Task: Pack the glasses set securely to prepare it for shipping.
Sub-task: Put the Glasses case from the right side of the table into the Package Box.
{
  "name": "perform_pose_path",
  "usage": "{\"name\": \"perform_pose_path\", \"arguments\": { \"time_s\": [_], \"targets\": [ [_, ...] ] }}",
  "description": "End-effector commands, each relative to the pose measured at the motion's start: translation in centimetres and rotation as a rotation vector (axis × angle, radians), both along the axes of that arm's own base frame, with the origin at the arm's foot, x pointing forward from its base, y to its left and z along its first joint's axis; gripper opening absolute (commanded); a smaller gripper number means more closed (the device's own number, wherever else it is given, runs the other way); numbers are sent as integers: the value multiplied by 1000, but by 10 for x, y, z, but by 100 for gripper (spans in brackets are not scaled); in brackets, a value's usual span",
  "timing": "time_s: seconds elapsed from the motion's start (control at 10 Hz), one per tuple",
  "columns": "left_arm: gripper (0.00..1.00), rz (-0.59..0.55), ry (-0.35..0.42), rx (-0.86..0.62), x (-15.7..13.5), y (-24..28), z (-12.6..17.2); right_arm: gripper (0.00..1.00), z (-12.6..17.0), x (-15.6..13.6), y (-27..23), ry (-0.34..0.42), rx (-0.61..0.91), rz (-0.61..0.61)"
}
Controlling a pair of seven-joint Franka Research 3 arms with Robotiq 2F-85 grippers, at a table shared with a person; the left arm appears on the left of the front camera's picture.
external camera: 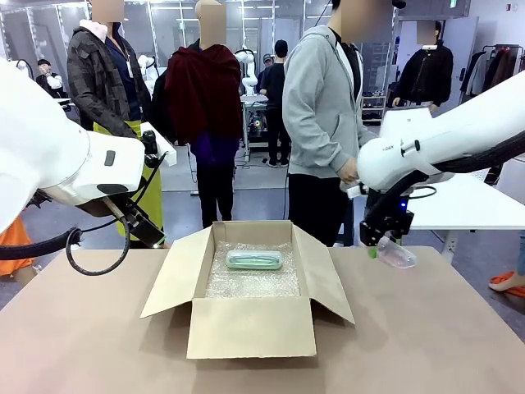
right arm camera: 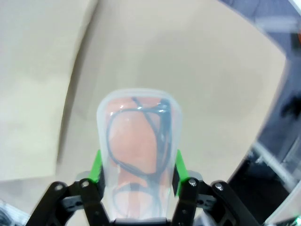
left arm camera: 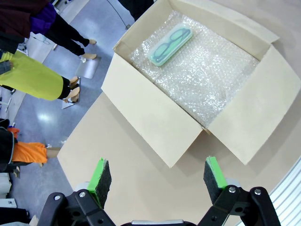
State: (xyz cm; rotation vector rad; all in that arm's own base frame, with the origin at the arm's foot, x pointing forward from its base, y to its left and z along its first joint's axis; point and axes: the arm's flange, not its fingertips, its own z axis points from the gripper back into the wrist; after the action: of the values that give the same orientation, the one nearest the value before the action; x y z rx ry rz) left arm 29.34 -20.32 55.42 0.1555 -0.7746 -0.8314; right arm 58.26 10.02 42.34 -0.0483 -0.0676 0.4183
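Mint-green case [external camera: 254, 259], rounded oblong: flat on bubble wrap [external camera: 250, 284] inside open cardboard box [external camera: 250, 330]. Clear pink-tinted case [right arm camera: 138, 127], dark frames within: clamped in right gripper [right arm camera: 138, 164], right of box. Left gripper [left arm camera: 157, 176] spread wide, empty.

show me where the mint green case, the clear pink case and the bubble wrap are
mint-green case [external camera: 254, 259], front view, middle of its lid
clear pink case [right arm camera: 138, 136], right wrist view, middle of its clear top
bubble wrap [left arm camera: 211, 80], left wrist view, bare stretch in the box
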Motion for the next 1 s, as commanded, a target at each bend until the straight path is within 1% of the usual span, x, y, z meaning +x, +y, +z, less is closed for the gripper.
{"name": "perform_pose_path", "arguments": {
  "time_s": [0.0, 0.2, 0.4, 0.5, 0.7, 0.9],
  "targets": [
    [100, -11, -6, 14, 0, 1, 1, 64, 29, -7, 25, 10, 15, 322],
    [100, -11, -6, 14, 0, 1, 1, 64, 45, -10, 72, 29, 30, 512],
    [100, -11, -6, 14, 0, 1, 1, 64, 54, -11, 126, 26, 21, 652],
    [100, -11, -6, 14, 0, 1, 1, 64, 54, -12, 154, 27, 9, 720],
    [100, -11, -6, 14, 0, 1, 1, 64, 44, -7, 211, 14, -7, 821],
    [100, -11, -6, 14, 0, 1, 1, 64, 35, -9, 253, 6, 24, 874]
  ]
}}
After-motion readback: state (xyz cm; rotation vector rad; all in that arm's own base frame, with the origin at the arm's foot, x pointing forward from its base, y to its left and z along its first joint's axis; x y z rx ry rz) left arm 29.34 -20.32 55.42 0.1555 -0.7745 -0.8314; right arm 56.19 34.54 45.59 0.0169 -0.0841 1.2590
